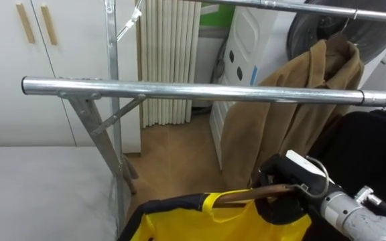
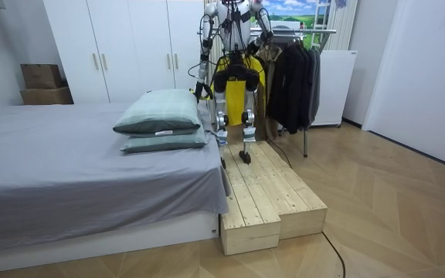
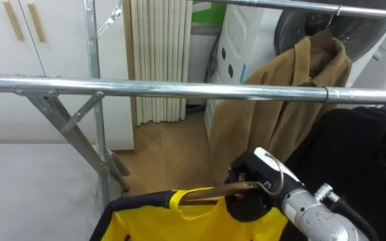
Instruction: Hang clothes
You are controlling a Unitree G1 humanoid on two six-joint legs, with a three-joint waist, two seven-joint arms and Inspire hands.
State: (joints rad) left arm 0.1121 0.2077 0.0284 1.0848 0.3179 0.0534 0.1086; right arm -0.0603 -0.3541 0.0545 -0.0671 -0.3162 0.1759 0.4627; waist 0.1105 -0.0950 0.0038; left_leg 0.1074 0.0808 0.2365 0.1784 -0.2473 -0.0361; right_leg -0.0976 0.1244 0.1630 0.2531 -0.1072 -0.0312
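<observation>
A yellow garment with dark trim (image 1: 206,221) hangs on a wooden hanger (image 1: 243,197) low in the eye views. My right hand (image 1: 283,201) comes in from the lower right, its dark fingers curled round the hanger's neck. Hand and hanger are below the near steel rail (image 1: 213,90) of the clothes rack and on my side of it. A higher rail (image 1: 300,7) runs behind. In the room view I stand on a wooden platform (image 2: 261,185) facing the rack, and my left hand (image 2: 200,91) hangs at my side.
A tan coat (image 1: 280,120) hangs from the upper rail and dark clothes (image 1: 374,154) hang at the right. The rack's slanted strut (image 1: 96,134) stands left of centre. A bed (image 2: 68,170) with pillows (image 2: 159,123) lies beside the platform, with white wardrobes (image 2: 122,46) behind it.
</observation>
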